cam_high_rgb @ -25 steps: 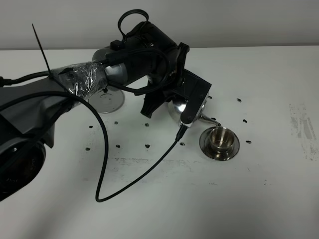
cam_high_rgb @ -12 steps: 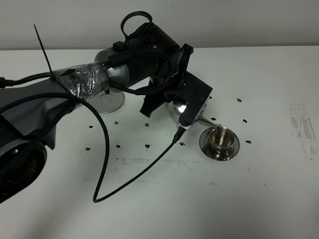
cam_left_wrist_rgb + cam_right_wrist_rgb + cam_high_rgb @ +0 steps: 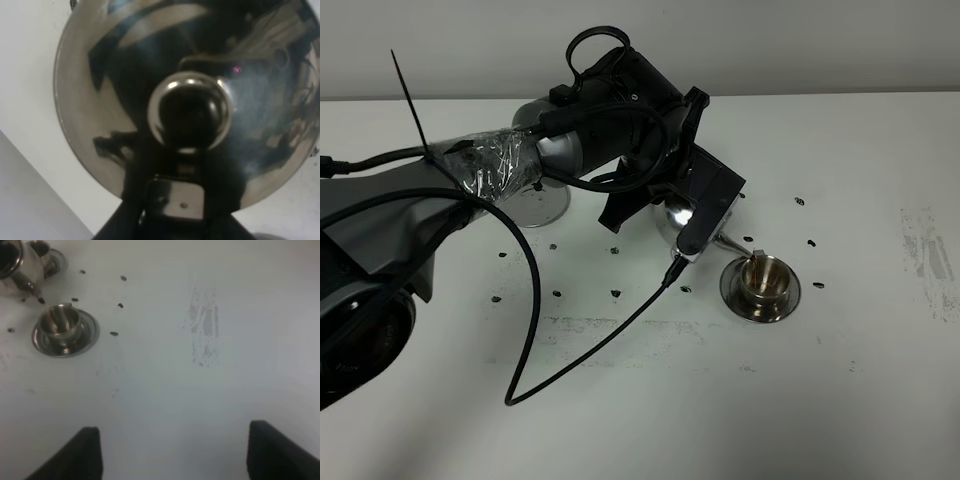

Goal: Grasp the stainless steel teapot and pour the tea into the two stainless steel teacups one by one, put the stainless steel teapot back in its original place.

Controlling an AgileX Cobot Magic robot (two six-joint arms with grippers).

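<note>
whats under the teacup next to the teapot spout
A wider round steel saucer, its rim showing all round the teacup, resting on the white table. The saucer's middle is covered by the teacup.

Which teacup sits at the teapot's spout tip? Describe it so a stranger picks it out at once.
On the white table, find the tilted teapot near the middle. The teacup stands on its saucer just right of the spout tip. The disc left of the teapot looks flat and bare, and the other teacup sits beyond the teapot.
</note>
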